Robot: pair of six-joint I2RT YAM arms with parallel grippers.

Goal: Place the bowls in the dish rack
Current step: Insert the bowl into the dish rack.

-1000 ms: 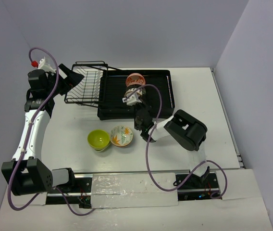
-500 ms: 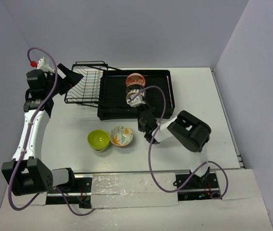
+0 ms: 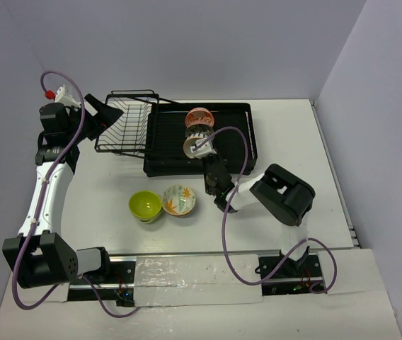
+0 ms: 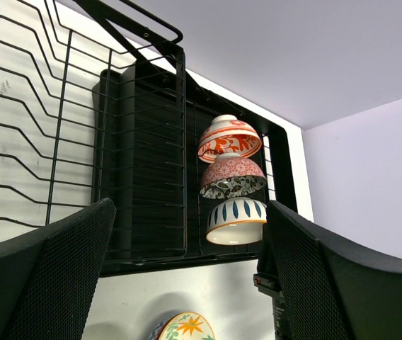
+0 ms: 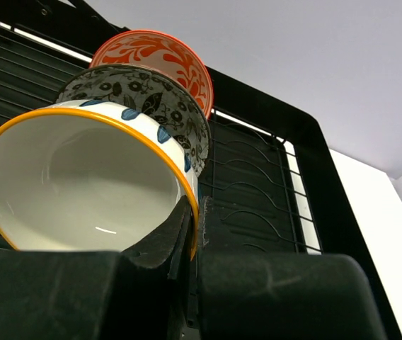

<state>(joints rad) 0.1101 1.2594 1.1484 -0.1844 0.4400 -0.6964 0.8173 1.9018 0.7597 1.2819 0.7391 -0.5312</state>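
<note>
Three bowls stand on edge in a row in the black dish rack (image 3: 164,145): a red-orange patterned one (image 3: 198,115) at the back, a dark-patterned one (image 5: 151,95) in the middle, and a white bowl with blue marks and an orange rim (image 5: 81,184) at the front. My right gripper (image 5: 195,227) is shut on that white bowl's rim. A lime green bowl (image 3: 145,205) and a white bowl with orange leaves (image 3: 179,200) sit on the table in front of the rack. My left gripper (image 4: 187,269) hangs open and empty at the far left beside the wire basket (image 3: 123,126).
The wire basket section (image 4: 38,134) is attached to the rack's left side. The right arm's elbow (image 3: 282,195) lies over the table right of the two loose bowls. Walls close off the back and the right side.
The right arm's elbow has shifted right and toward the near edge, and the held white bowl has tipped out away from the row. The left arm has barely moved.
</note>
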